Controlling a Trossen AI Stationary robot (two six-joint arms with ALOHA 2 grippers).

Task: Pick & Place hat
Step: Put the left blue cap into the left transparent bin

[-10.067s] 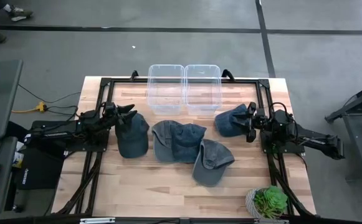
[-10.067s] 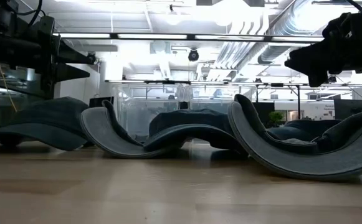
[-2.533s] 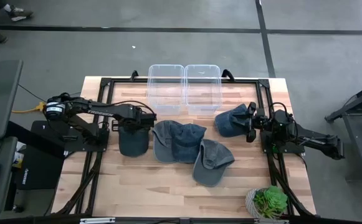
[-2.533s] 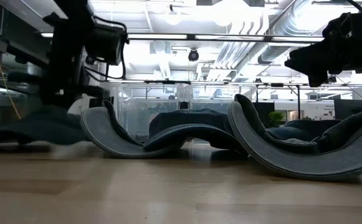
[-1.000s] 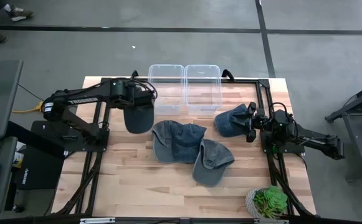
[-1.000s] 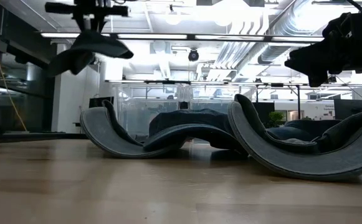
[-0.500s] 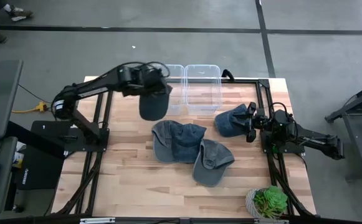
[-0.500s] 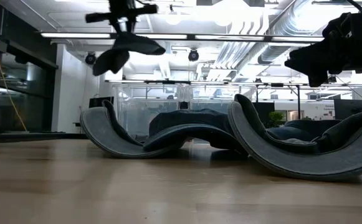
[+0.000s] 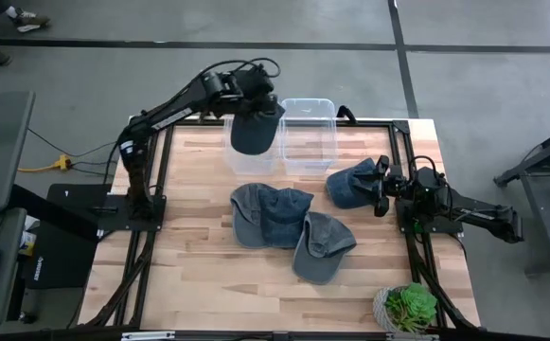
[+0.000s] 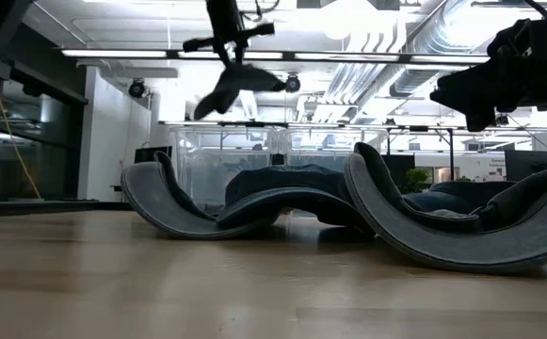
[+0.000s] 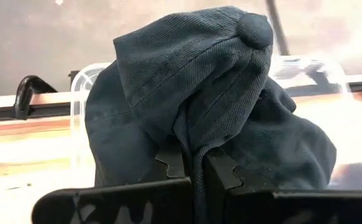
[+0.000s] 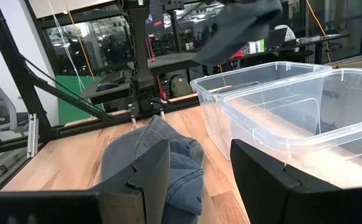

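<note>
Dark blue corduroy cap (image 9: 255,130) hangs clamped in our left gripper (image 11: 193,167) jaws over the left clear plastic bin (image 9: 241,150). Our right gripper (image 12: 196,165) waits, jaws apart. Released off-centre, we risk the brim catching the rim.

We see that the left gripper (image 11: 193,171), which lay low at the table's left edge beside a dark cap ten seconds back, has since clamped its jaws on that dark cap (image 9: 255,128) and lifted it off the wood. A second ago the cap hung from the jaws just left of the bins; now the left arm has swung it further, and it dangles below the jaws above the left clear bin (image 9: 241,156). In the low view the cap (image 10: 238,87) has moved rightward and hangs high, clear of the table.
</note>
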